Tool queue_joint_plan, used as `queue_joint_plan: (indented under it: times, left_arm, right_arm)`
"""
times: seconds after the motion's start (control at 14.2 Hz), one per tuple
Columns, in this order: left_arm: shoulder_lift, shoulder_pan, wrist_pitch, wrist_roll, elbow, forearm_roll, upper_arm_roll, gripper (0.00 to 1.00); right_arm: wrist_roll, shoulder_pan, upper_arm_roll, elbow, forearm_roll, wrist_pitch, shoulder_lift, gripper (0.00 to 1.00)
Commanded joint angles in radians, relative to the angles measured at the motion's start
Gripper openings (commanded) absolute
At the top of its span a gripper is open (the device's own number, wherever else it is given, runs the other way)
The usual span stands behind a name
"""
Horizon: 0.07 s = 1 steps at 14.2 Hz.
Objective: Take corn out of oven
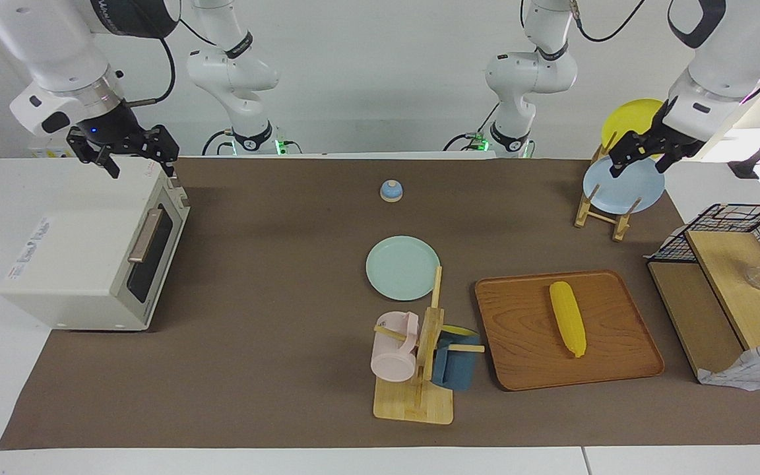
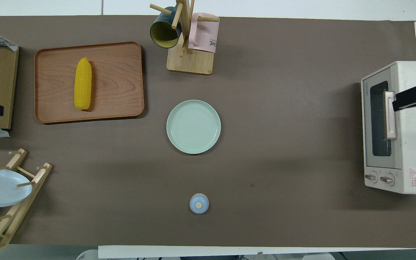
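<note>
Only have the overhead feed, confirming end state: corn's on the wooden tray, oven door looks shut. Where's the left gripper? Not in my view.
Observer: The left gripper hangs high over the wire basket, open, holding nothing.
Operator: Right gripper overlaps the oven top here. Touching it?
Observer: The right gripper looks raised off the oven, over the half of its top farther from the robots, open and empty.
</note>
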Motion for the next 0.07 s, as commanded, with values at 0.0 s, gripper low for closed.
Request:
queue_joint_plan:
  times: [0.0]
  left_arm:
    - [0.031,0.005,-0.024,0.028,0.027,0.013,-0.007,1.0]
  right_arm:
    - [-0.024,0.0,-0.001,0.004,0.018,-0.011,-0.008,1.0]
